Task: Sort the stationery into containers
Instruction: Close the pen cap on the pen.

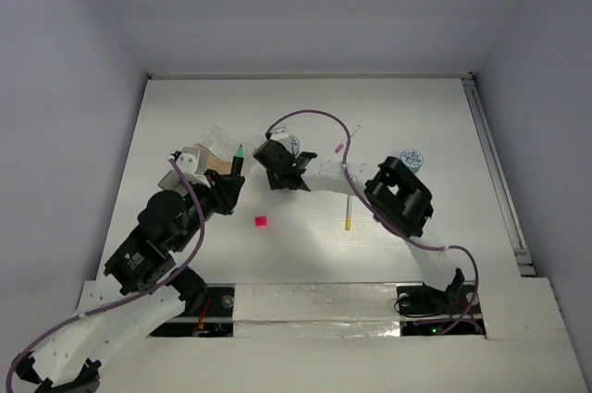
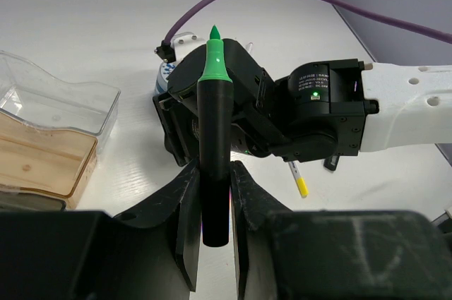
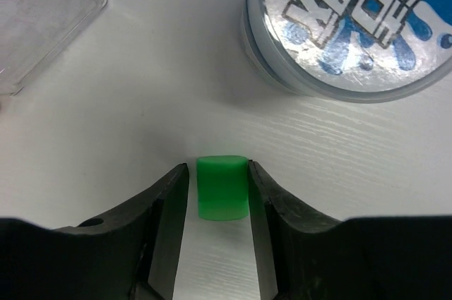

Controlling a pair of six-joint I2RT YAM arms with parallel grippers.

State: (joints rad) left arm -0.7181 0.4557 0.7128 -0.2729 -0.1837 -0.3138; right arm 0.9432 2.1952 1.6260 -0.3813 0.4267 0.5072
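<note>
A: Left fingers [image 2: 185, 222], what do they hold?
B: They clamp a black marker [image 2: 214, 123] by its barrel, green tip pointing outward, with the trays [image 2: 49, 130] off to the left.
A: And the right fingers [image 3: 166, 222]?
B: Narrow, straddling a green cube [image 3: 222, 187] on the desk [image 3: 141, 102], a sliver of gap on one side; a blue-white disc [image 3: 353, 25] lies just beyond.

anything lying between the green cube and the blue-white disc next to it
Nothing: only bare table separates the green cube from the blue-white disc, as the right wrist view shows.
</note>
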